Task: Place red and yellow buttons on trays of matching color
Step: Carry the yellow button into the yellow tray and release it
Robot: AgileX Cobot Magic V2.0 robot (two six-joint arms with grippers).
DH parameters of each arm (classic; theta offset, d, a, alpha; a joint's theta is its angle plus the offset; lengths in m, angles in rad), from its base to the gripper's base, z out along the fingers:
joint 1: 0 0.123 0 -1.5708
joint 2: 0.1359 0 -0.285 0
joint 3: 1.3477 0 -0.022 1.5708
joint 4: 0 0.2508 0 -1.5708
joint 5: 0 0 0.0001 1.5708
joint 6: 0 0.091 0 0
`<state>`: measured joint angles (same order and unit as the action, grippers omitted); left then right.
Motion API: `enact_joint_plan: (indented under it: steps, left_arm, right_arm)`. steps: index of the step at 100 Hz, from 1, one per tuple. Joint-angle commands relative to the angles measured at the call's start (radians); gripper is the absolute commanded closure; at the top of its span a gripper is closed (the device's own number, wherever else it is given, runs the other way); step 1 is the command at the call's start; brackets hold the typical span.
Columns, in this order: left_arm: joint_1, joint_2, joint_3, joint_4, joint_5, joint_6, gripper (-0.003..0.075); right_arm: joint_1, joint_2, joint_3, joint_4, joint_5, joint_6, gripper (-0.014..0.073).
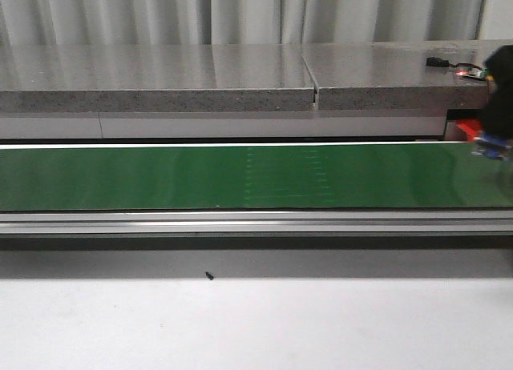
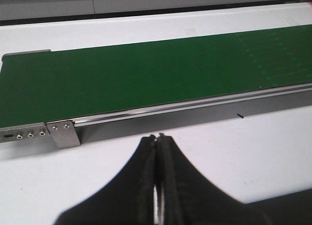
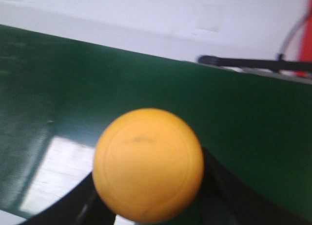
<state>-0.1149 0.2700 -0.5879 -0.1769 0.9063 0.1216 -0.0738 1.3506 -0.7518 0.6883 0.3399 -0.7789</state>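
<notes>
My left gripper (image 2: 157, 137) hangs just in front of the belt (image 1: 160, 178), its smooth black fingers pressed together on nothing. The belt is one long green strip. Above its right end, my right gripper (image 3: 146, 205) pinches one smooth round yellow ball (image 3: 147, 164).

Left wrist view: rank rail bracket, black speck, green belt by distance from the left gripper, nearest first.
1. Rail bracket: on the conveyor's near rail, just beyond the shut left gripper.
2. Black speck: on the white table, off to the other side from the bracket, close to the rail.
3. Green belt: beyond the rail, farthest.
</notes>
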Motion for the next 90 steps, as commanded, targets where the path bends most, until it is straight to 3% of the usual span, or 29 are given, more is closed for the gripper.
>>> enact_joint_plan:
  steps: [1,12,29,90]
  left_arm:
    - [-0.009,0.009,-0.023,-0.019,-0.064,0.0,0.0739]
    - [-0.009,0.009,-0.023,-0.019,-0.064,0.0,0.0739]
    - [-0.009,0.009,-0.023,-0.019,-0.064,0.0,0.0739]
    - [-0.009,0.009,-0.023,-0.019,-0.064,0.0,0.0739]
  right_arm:
    - [-0.107,-0.052,0.011,0.026,-0.047,0.0,0.0288]
    - [-0.239,-0.051,0.031,0.026,-0.06,0.0,0.0288]
    - [-0.328,-0.049,0.039,0.069,-0.158,0.001,0.0288]
    - [-0.348,0.196,0.034,0.153,-0.349,0.001,0.0288]
